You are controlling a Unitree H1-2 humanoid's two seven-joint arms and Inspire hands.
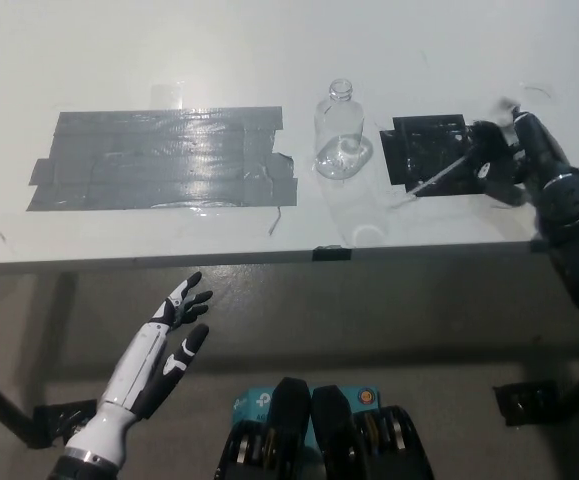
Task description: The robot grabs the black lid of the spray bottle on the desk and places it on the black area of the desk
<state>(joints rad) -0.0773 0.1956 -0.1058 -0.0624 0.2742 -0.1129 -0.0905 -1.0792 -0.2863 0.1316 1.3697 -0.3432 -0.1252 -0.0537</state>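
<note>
Left hand (174, 335) rests below the desk's near edge, fingers spread, holding nothing. The uncapped spray bottle (341, 135) stands upright at centre. Right hand (521, 162) grips the black lid (485, 135) over the black area (431, 153), evidently for release; its dip tube slants near-left, roughly level.

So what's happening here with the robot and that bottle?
The black right hand holds the black spray lid, its thin tube trailing, at the right edge of the black patch on the white desk. The clear bottle stands open beside the patch. The lid does not look set down yet. The white left hand rests open below the desk edge, near the grey taped patch.
</note>
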